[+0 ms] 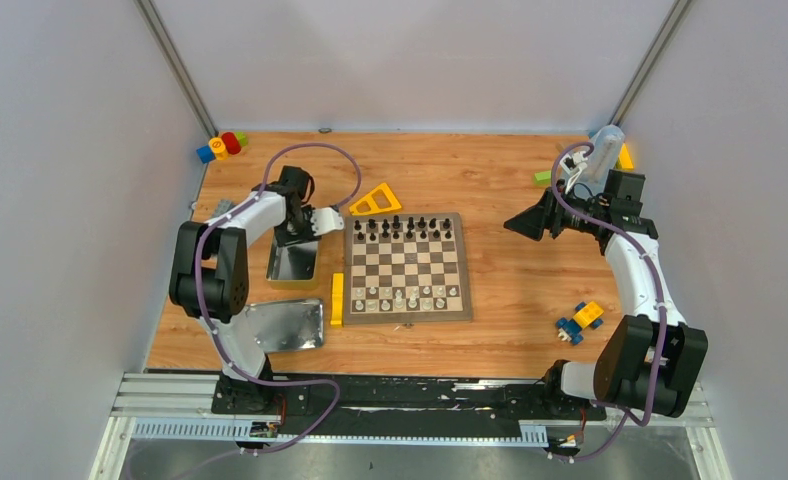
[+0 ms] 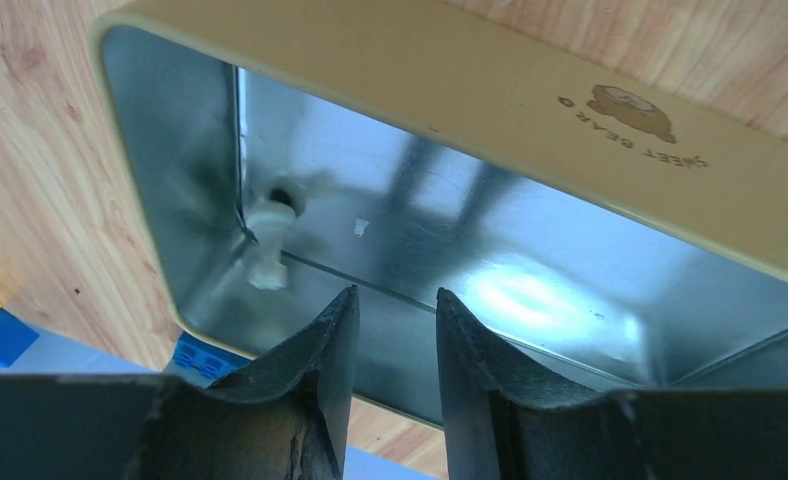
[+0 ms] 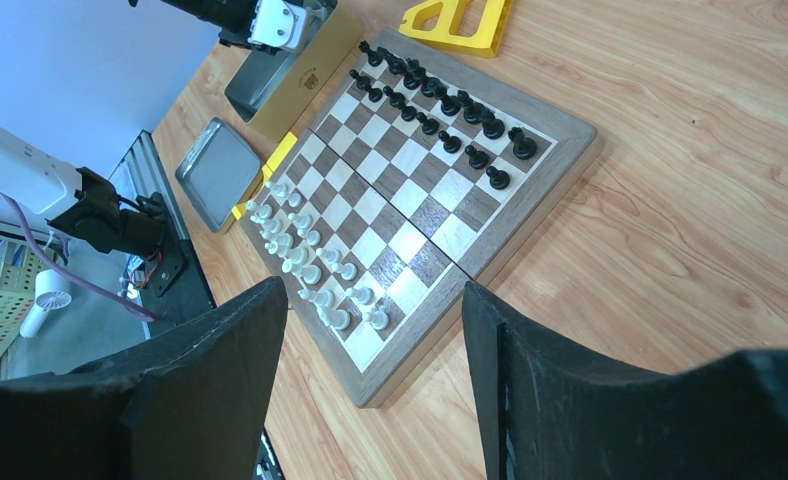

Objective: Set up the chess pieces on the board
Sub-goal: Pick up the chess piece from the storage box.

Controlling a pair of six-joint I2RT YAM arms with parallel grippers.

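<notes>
The board (image 1: 407,266) lies mid-table, and the right wrist view takes in the whole board (image 3: 410,215). Black chess pieces (image 1: 405,228) fill its two far rows and white pieces (image 1: 405,297) stand along the near rows. One pale piece (image 2: 268,245) lies in a corner of the open tin (image 2: 470,90). My left gripper (image 2: 397,300) hangs over that tin (image 1: 292,265), jaws a little apart with nothing between them, in front of the pale piece. My right gripper (image 3: 375,300) is raised right of the board, open wide and empty.
The tin's lid (image 1: 282,326) lies near the left arm's base. A yellow block (image 1: 337,298) sits along the board's left edge and a yellow triangle (image 1: 375,200) behind it. A toy car (image 1: 581,320) is at the right; coloured blocks (image 1: 222,146) sit back left.
</notes>
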